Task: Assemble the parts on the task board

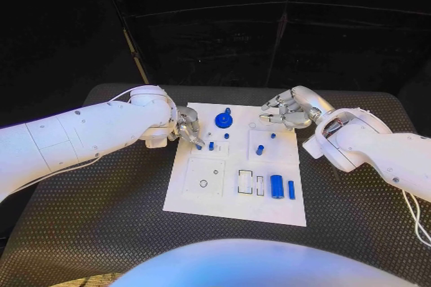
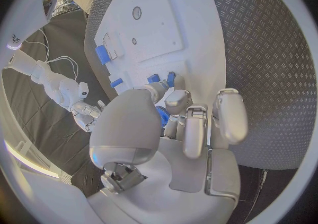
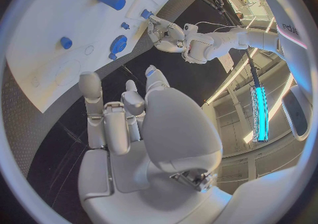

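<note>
The left hand pinches a small blue peg at the white plastic task board's left edge. The right hand hovers loosely curled, holding nothing. A tilted peg could jam, or slip onto the black tabletop.

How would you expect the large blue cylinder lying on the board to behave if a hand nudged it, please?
The large blue cylinder lies on its side on the task board, so it would probably roll. Its smooth surface may be slippery. It looks rigid.
</note>
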Controlling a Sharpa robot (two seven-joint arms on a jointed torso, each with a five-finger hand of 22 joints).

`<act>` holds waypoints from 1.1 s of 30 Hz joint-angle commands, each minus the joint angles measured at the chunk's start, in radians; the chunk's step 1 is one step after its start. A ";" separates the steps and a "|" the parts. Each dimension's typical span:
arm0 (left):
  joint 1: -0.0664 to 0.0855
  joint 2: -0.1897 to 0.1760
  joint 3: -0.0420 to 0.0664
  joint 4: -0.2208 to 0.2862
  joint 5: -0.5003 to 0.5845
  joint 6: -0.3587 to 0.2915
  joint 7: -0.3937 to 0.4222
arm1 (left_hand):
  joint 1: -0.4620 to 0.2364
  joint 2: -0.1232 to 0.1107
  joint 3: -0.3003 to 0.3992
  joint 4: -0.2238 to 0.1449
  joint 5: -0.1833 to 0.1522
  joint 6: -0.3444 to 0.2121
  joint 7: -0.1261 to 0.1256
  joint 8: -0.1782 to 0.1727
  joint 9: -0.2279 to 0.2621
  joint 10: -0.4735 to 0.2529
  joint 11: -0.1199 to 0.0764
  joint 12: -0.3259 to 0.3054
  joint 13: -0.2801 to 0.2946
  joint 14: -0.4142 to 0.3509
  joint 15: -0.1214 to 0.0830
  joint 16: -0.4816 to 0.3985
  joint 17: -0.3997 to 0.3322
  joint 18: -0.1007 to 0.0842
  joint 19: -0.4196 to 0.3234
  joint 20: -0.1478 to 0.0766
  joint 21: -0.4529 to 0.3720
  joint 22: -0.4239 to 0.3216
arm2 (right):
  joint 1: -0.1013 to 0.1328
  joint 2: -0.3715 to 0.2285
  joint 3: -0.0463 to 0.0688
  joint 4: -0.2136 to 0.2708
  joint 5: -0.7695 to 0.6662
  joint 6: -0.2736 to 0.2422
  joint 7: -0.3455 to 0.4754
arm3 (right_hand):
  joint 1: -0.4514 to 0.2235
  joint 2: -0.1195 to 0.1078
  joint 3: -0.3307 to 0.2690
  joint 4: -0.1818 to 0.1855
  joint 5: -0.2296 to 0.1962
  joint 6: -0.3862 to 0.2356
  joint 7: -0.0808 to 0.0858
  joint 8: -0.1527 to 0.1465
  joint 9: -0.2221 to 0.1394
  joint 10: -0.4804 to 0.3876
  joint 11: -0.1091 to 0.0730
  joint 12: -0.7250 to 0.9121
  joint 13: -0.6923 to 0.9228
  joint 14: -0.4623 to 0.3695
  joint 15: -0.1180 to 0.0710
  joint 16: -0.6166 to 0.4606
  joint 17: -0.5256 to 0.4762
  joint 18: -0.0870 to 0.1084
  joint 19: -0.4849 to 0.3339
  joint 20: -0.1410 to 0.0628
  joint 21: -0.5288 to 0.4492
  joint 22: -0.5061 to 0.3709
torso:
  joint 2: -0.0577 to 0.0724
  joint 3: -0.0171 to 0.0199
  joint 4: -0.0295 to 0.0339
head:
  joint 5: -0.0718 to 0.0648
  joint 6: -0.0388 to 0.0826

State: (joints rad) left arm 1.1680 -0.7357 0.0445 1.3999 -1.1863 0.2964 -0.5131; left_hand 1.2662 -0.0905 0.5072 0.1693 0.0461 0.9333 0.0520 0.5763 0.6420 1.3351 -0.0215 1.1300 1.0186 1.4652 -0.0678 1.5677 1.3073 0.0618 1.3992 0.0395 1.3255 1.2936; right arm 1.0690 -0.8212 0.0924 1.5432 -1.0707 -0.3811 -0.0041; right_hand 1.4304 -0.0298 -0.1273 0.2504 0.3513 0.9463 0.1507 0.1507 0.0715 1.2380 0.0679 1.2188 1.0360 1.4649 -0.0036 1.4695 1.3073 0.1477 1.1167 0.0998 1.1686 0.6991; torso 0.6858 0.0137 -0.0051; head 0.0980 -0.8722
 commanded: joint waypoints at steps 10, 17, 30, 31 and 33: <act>-0.003 0.011 -0.002 -0.015 0.003 0.029 -0.001 | -0.025 -0.017 0.126 -0.114 0.003 0.017 -0.012 0.011 0.003 0.015 -0.007 0.005 0.003 0.106 -0.009 0.003 0.263 0.012 0.006 -0.003 -0.003 0.004 | 0.002 0.000 0.001 0.002 -0.002 0.004 0.006 | 0.002 0.010 -0.005 0.000 0.003 -0.002 0.000 0.007 -0.001 -0.002 -0.003 -0.001 0.001 0.057 -0.006 -0.006 0.035 0.007 -0.004 0.000 -0.006 -0.002 | -0.001 0.0002 0.0000 | -0.002 -0.001; -0.003 0.024 -0.002 -0.030 0.003 0.027 -0.002 | -0.026 -0.017 0.126 -0.114 0.003 0.018 -0.012 0.011 0.003 0.015 -0.007 0.005 0.003 0.106 -0.009 0.003 0.263 0.012 0.007 -0.003 -0.003 0.004 | 0.002 0.000 0.001 0.003 -0.002 0.003 0.006 | 0.002 0.010 -0.005 0.000 0.003 -0.002 0.000 0.007 -0.001 -0.002 -0.003 -0.001 0.001 0.057 -0.006 -0.006 0.035 0.007 -0.004 0.000 -0.006 -0.002 | 0.000 0.0000 -0.0005 | -0.003 -0.001; -0.003 0.040 -0.003 -0.047 0.003 0.060 -0.006 | -0.089 -0.046 0.071 -0.085 0.002 0.039 -0.022 0.018 0.003 0.021 -0.014 0.008 0.005 0.106 -0.015 0.003 0.263 0.010 0.011 -0.008 0.002 0.012 | 0.002 -0.003 0.001 0.005 -0.002 0.002 0.005 | 0.004 0.010 -0.005 0.000 0.004 -0.002 0.000 0.007 -0.001 -0.003 -0.003 -0.003 -0.001 0.057 -0.006 -0.007 0.033 0.007 -0.004 0.000 -0.006 -0.002 | -0.001 0.0003 0.0005 | -0.007 -0.001; -0.003 0.040 -0.004 -0.048 0.003 0.062 -0.006 | -0.092 -0.047 0.067 -0.083 0.002 0.040 -0.022 0.018 0.003 0.021 -0.015 0.008 0.005 0.106 -0.015 0.003 0.263 0.010 0.012 -0.009 0.002 0.012 | 0.002 -0.003 0.001 0.005 -0.002 0.002 0.005 | 0.004 0.010 -0.005 0.000 0.004 -0.002 0.000 0.007 -0.001 -0.003 -0.003 -0.003 -0.001 0.057 -0.006 -0.007 0.033 0.007 -0.004 0.000 -0.006 -0.002 | -0.001 0.0001 0.0006 | -0.007 -0.001; -0.003 0.040 -0.004 -0.050 0.002 0.064 -0.006 | -0.100 -0.050 0.056 -0.078 0.002 0.043 -0.024 0.019 0.002 0.021 -0.016 0.008 0.005 0.106 -0.016 0.003 0.263 0.010 0.012 -0.010 0.002 0.013 | 0.002 -0.003 0.001 0.005 -0.002 0.002 0.005 | 0.004 0.010 -0.005 0.000 0.004 -0.002 0.000 0.007 -0.001 -0.003 -0.003 -0.003 -0.001 0.057 -0.006 -0.007 0.033 0.007 -0.004 0.000 -0.006 -0.002 | -0.001 -0.0001 0.0007 | -0.007 -0.001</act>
State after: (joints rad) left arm 1.1690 -0.6981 0.0442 1.3493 -1.1869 0.3220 -0.5165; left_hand 1.1721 -0.1394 0.5685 0.0905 0.0416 0.9709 0.0288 0.5890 0.6445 1.3531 -0.0356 1.1345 1.0226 1.4653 -0.0752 1.5677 1.3073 0.0618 1.4051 0.0337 1.3255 1.3047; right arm 1.0691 -0.8240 0.0924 1.5452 -1.0707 -0.3810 -0.0044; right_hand 1.4304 -0.0298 -0.1273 0.2504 0.3513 0.9463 0.1507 0.1507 0.0715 1.2380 0.0679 1.2188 1.0361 1.4649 -0.0035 1.4695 1.3078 0.1477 1.1167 0.0998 1.1686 0.6976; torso 0.6854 0.0137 -0.0051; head 0.0910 -0.8728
